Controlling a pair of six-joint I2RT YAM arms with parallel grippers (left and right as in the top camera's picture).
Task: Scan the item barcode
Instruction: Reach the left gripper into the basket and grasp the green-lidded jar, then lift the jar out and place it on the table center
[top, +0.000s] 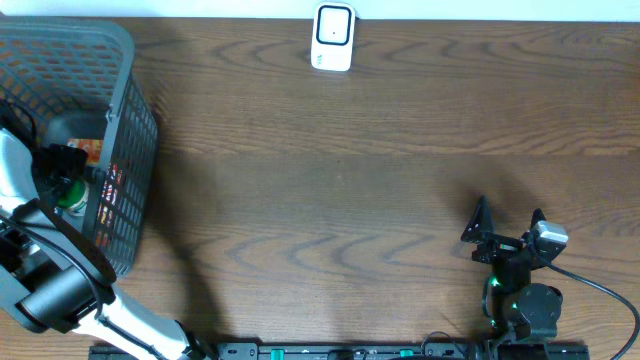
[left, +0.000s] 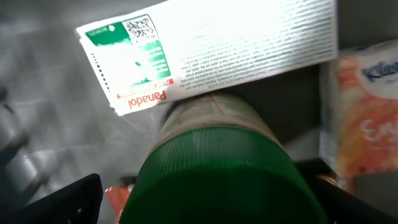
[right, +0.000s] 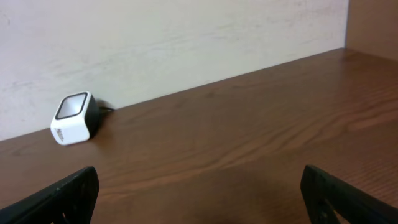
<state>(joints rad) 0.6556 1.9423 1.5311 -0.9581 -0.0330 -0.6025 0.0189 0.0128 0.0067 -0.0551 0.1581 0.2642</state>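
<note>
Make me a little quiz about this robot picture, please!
1. True or false: the barcode scanner stands on the table, outside the basket.
2. Which word is printed on the white-and-green box? A Panadol, B Lego, C Cola.
3. Fill the gap: the right pincer is ___ (open or shut).

Key: 1 true; 2 A; 3 open.

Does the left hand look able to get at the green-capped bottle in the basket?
Probably yes: the open left hand hangs inside the basket, right over the green-capped bottle, and nothing covers its cap.
</note>
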